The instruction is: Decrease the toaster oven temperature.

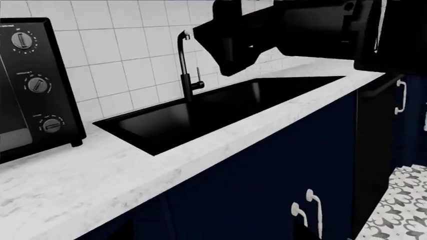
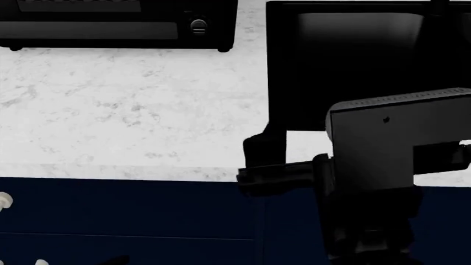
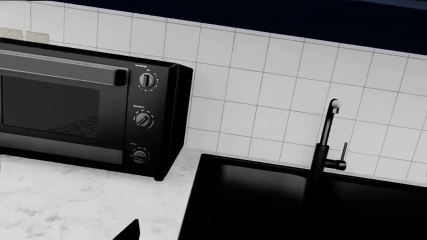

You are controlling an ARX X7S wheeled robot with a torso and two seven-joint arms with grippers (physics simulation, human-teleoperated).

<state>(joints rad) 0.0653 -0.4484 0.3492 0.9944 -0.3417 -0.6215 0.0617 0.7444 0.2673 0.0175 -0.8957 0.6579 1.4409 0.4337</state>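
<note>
The toaster oven (image 3: 67,110) is a black box with a dark glass door, standing on the white marble counter against the tiled wall. Three silver-ringed knobs run down its right side: top (image 3: 147,80), middle (image 3: 143,119), bottom (image 3: 139,156). It also shows in the left wrist view (image 1: 33,85) and at the head view's top left (image 2: 110,27). My right gripper (image 2: 254,163) hovers over the counter's front edge, well short of the oven. One of its fingertips (image 3: 127,232) shows far off centre; the other is lost against the black sink. My left gripper's fingertips just show at the bottom edge of the left wrist view.
A black sink basin (image 3: 267,200) lies right of the oven, with a black faucet (image 3: 327,135) behind it. The marble counter (image 2: 132,110) stretches between my right gripper and the oven. Navy cabinets with white handles (image 1: 313,200) stand below. My right arm (image 1: 300,25) crosses above the sink.
</note>
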